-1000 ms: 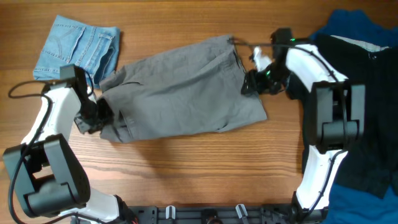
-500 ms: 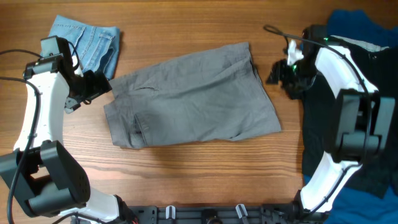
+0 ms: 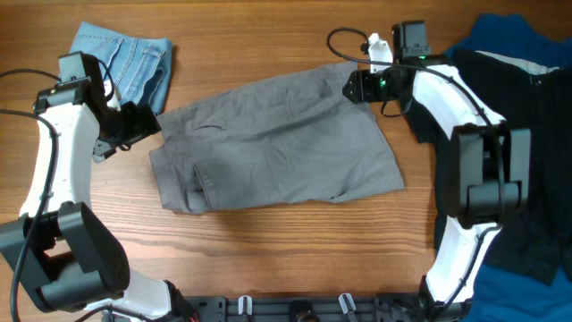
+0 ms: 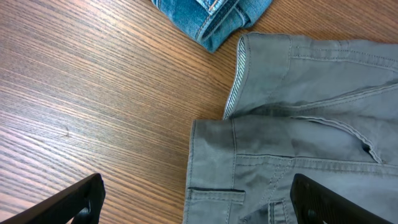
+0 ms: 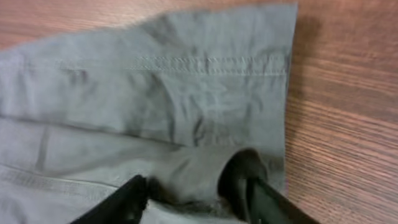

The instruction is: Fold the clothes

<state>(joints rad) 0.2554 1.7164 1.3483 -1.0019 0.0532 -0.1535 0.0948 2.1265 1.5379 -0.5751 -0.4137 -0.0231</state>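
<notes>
Since half a second ago, the right gripper [image 3: 355,87] has swung from the edge of the black garment [image 3: 536,161] onto the top right corner of the grey shorts [image 3: 273,143]. The left arm and the shorts lie as they did.

The wooden surface [image 3: 268,241] carries everything. At its right end the black garment lies spread over a royal-blue garment [image 3: 505,36], partly under the right arm. The grey shorts lie flat at the middle, waistband to the left, legs to the right. Folded light-blue denim shorts [image 3: 116,67] sit at the top left, just beside the waistband corner.

In the right wrist view the right gripper [image 5: 186,193] is closing around a raised fold of grey cloth near the stitched hem. The left gripper [image 4: 198,202] hangs with its fingers spread wide over the waistband corner, clasping nothing. A thin black cable [image 3: 344,40] loops above the right gripper.
</notes>
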